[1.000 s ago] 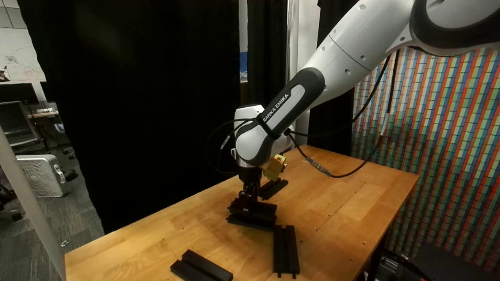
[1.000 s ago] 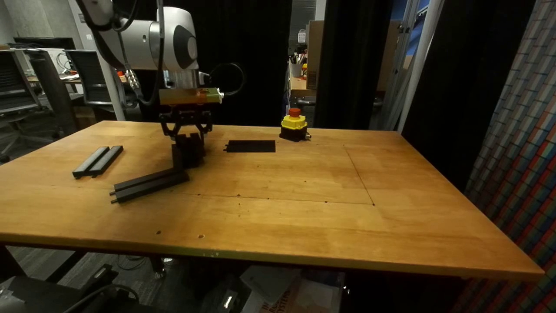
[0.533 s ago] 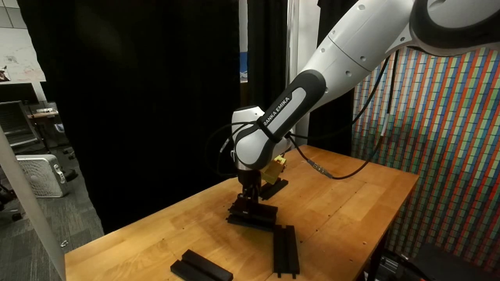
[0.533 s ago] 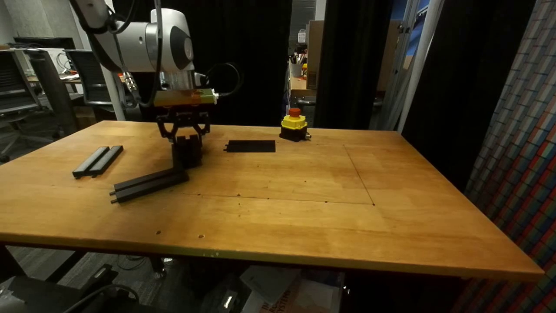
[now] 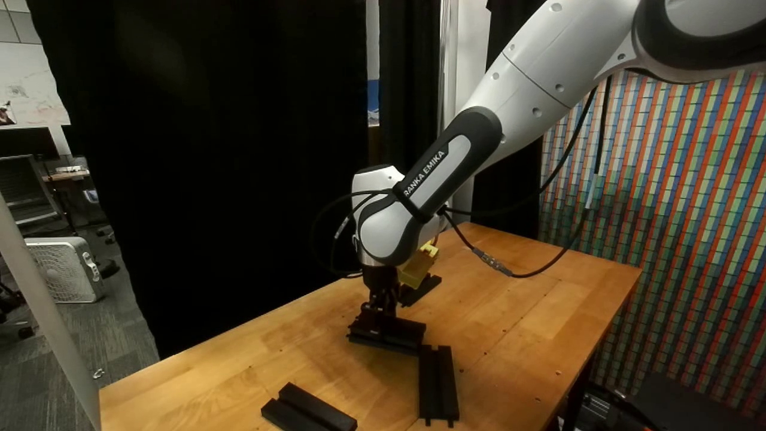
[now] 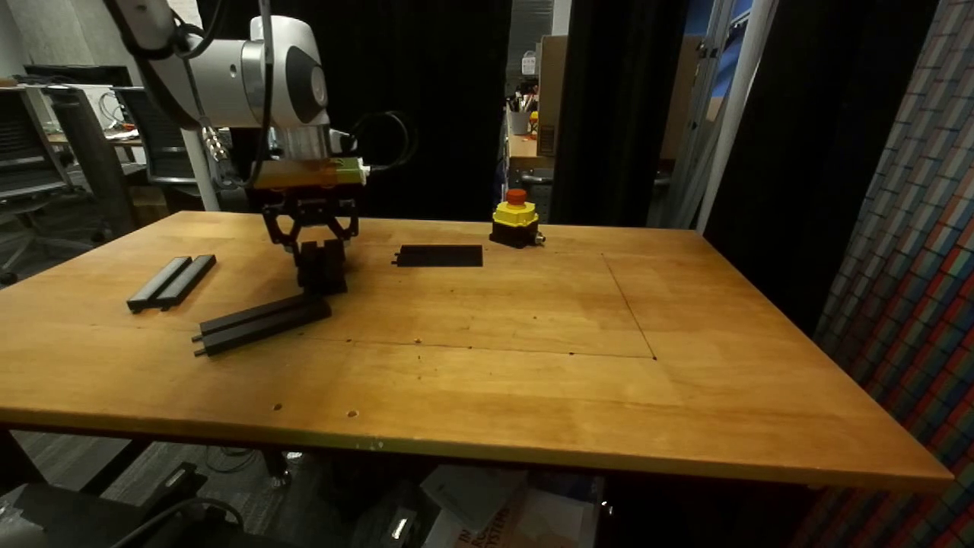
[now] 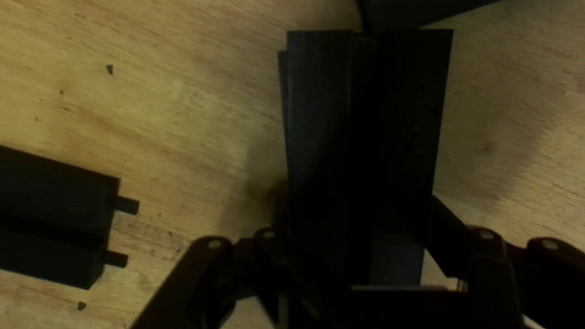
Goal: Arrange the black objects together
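- Black curtain hangs along one long edge of the worktop, probably a screen against the office behind. Swing room on that side likely tight.
- Worktop's opposite long edge lies well apart from all five bars. Widest stretch for shifting pieces runs away from the arm.
- Arm reaches over from above, wrist near vertical; suits setting a flat piece down level, I judge.
- Held bar sits among the others. Jaws closed in on its two long sides, set only as wide as the bar. Grip across the narrow way presumably leaves the ends free.
- Lower bar directly underneath, a thin strip showing past one long edge. Stacking looks like the intent, slightly out of line. Cannot tell whether the two touch.
- Angled bar at one end of this pair, touching or just beside, cannot tell. A lengthwise slip could nudge it.
- Leftmost bar and far bar lie flat, apart from the pair; likely ungathered.
- Button box near the far bar's end, narrowing approach there.
- Pegs, probably the far bar's, point toward the pair; might catch.
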Controlling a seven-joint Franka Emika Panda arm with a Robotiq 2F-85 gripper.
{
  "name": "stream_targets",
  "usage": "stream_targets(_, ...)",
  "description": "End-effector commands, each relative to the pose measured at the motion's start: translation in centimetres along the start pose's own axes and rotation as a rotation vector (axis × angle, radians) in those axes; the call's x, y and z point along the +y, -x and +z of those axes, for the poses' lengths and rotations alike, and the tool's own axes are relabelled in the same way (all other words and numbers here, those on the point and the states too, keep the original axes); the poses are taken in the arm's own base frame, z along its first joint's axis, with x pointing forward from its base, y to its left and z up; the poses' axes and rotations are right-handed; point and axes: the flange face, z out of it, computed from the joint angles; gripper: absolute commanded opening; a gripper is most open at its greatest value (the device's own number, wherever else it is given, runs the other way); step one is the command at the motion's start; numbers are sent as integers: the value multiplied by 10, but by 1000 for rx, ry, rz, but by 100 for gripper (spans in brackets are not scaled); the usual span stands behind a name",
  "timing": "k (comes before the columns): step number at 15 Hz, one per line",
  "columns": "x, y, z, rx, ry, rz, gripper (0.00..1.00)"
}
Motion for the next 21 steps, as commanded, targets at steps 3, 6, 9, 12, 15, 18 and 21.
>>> stream_targets(3,-3,13,-15,21,33,20,46)
stream_targets(6,-4,13,-17,31,30,10,46)
stream_targets(9,-7,11,-18,52,31,-4,46)
stream_targets(12,-10,10,-17,62,32,-13,46)
stream_targets(15,-12,10,-16,68,32,-19,46)
stream_targets(18,-12,10,-15,67,32,-22,46)
stream_targets(21,-12,10,-13,65,31,-25,46)
